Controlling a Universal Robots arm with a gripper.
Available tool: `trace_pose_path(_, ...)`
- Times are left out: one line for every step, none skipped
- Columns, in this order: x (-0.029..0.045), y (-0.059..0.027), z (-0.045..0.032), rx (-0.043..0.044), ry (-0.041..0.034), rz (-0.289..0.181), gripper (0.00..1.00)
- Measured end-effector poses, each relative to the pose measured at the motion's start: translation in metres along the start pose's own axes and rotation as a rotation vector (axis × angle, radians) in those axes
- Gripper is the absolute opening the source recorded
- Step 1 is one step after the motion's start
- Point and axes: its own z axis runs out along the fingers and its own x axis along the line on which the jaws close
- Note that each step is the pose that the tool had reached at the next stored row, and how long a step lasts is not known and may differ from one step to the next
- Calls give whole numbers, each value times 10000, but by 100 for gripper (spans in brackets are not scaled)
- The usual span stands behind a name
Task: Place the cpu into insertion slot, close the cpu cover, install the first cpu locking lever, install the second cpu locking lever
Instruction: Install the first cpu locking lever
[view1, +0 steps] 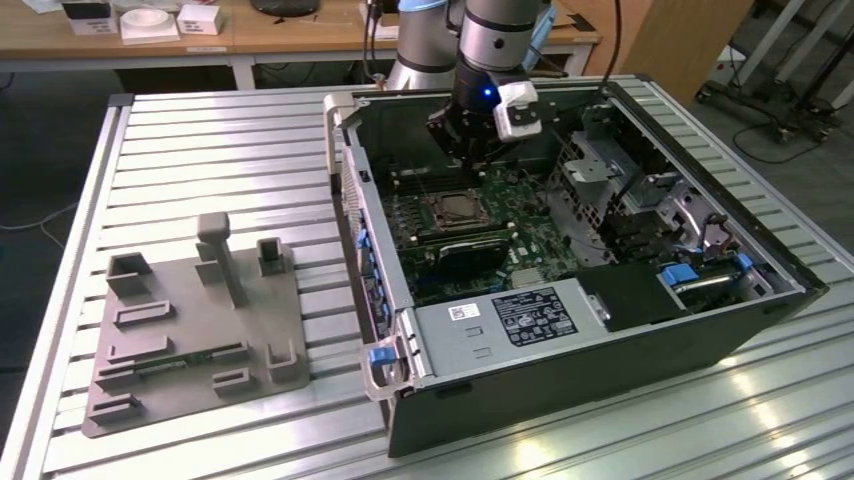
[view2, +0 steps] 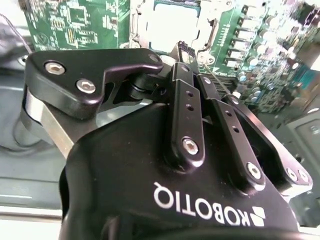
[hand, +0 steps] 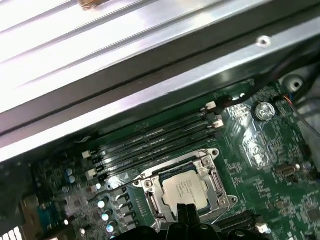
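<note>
The cpu (hand: 184, 192), a small square chip with a silvery top, lies in the insertion slot (view1: 454, 212) on the green motherboard inside the open computer case. The cpu cover (hand: 212, 182), a thin silver frame, lies flat around the chip. A thin wire lever (view2: 213, 30) sticks out from one side of the socket. My gripper (hand: 186, 214) hovers just above the socket's edge, fingers together and nothing held. In the exterior view the gripper (view1: 467, 152) hangs over the back of the board, a little behind the socket. The second wrist view looks past the gripper (view2: 186, 50) to the bright chip (view2: 172, 22).
Long black memory slots (hand: 150, 142) run beside the socket, next to the case wall (hand: 150, 75). A metal drive cage (view1: 627, 180) stands on the exterior view's right, a grey labelled box (view1: 514, 320) at the front. A grey fixture plate (view1: 194, 320) sits on the slatted table, left.
</note>
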Motion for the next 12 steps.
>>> trace_pose_path(0,0,1,-3,2,-181,10)
trace_pose_path(0,0,1,-4,5,-354,10)
trace_pose_path(0,1,2,-11,9,-545,10)
trace_pose_path(0,0,2,-30,16,-673,10)
trace_pose_path(-1,0,3,-69,30,-778,10)
trace_pose_path(0,0,2,-109,45,-874,10)
trace_pose_path(0,0,2,-149,60,-967,10)
trace_pose_path(0,0,2,-185,73,-1061,10)
trace_pose_path(0,0,2,-212,84,-1154,10)
trace_pose_path(0,0,2,-238,94,-1239,10)
trace_pose_path(0,1,2,-251,100,-1331,10)
trace_pose_path(0,1,2,-254,104,-1477,10)
